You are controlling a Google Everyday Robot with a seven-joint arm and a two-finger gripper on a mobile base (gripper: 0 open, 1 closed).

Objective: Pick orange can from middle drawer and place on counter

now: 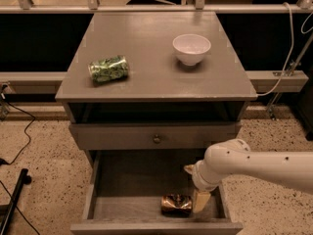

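Note:
The orange can (pixel 176 204) lies on its side near the front of the open middle drawer (pixel 132 180), right of centre. My gripper (pixel 195 186) reaches down into the drawer from the right, just right of the can. Its fingers are spread apart, one fingertip (pixel 201 201) beside the can's right end and the other further back. It holds nothing. The counter (pixel 151 77) is above, with the arm well below its level.
A green patterned can (pixel 108 68) lies on the counter's left side and a white bowl (pixel 191 48) stands at its right rear. A shut drawer front with a round knob (pixel 156 139) sits above the open drawer. Cables run along the floor at left.

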